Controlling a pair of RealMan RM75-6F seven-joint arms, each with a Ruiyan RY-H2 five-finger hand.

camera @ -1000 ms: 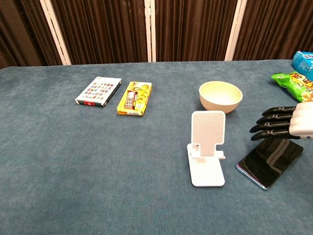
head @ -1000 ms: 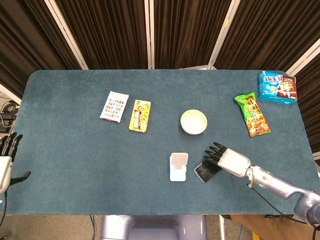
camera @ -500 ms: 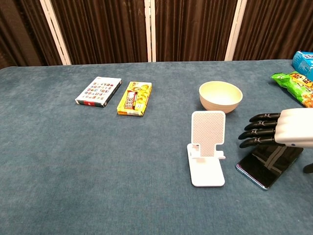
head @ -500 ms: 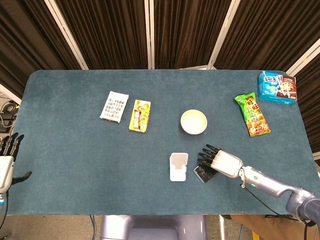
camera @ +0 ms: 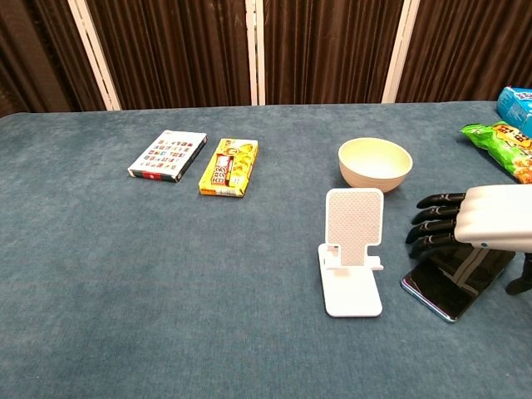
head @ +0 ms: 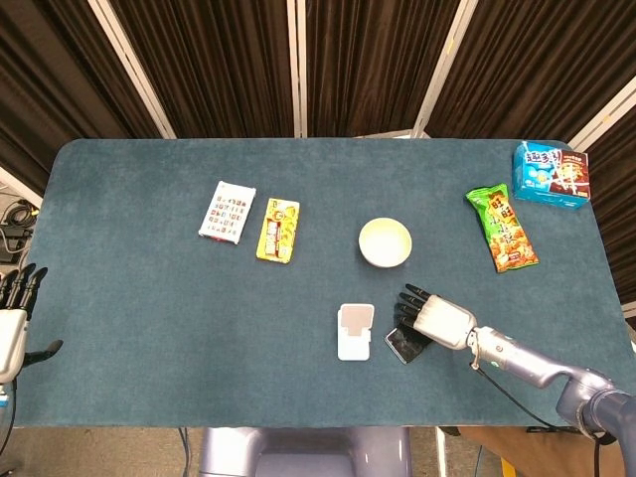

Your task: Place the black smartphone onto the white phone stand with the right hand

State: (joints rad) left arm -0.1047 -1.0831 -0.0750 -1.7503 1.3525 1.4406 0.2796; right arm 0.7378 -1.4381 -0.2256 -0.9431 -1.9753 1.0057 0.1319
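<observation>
The black smartphone [camera: 455, 281] lies flat on the blue table [camera: 166, 274], just to the right of the white phone stand [camera: 352, 251] in the chest view, and its long axis runs on a diagonal, near corner angled toward the stand's base, far end pointing off under the robot's arm. Directly above it hovers the right hand [camera: 478, 220], palm down, dark fingers [camera: 434, 221] spread apart and reaching toward the stand, nothing between them; from overhead the right hand [head: 429, 316] covers the far part of the phone [head: 401, 345] and leaves the near end showing. Whether the fingers touch the glass I cannot tell, though the chest view suggests a gap. So the phone sits below and slightly behind the fingertips, crossing the line of the hand at an angle. My read: the grasp is not made, and the hand needs to drop and close across the phone's short width. The left hand [head: 12, 323] hangs open off the table's far left edge, well apart, no contender
</observation>
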